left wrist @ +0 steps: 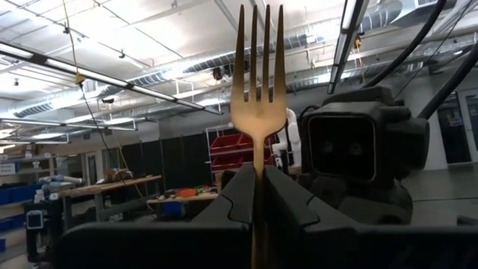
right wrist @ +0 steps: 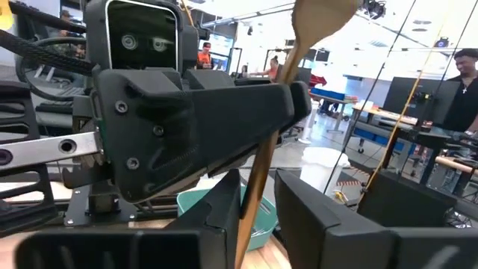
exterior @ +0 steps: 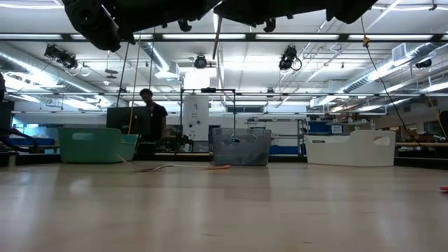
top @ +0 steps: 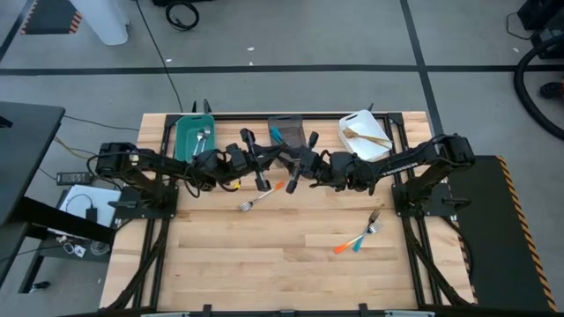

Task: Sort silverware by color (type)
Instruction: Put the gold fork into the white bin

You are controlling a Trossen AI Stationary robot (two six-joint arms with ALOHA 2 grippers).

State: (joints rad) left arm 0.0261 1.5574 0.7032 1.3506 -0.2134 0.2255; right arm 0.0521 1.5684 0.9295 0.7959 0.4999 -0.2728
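Pale wooden table (exterior: 224,210); left gripper (left wrist: 258,196) clamps golden fork (left wrist: 258,82), right gripper's (right wrist: 258,205) jaws half-closed around it.

— What are we seeing of the golden-tan fork (left wrist: 258,97)?

— We're seeing it standing upright, tines up, raised above the table's middle.

— And the rest?

— We're spotting an orange-handled fork (top: 261,198) lying near the centre, an orange fork (top: 350,244) and blue fork (top: 365,235) crossing farther right, and a tan utensil (top: 368,138) lying in the white bin.

A robotics lab is indicated by exposed ceiling ducts (left wrist: 187,63), strip lights (exterior: 210,36), benches (left wrist: 112,187) and red parts bins (left wrist: 231,153).
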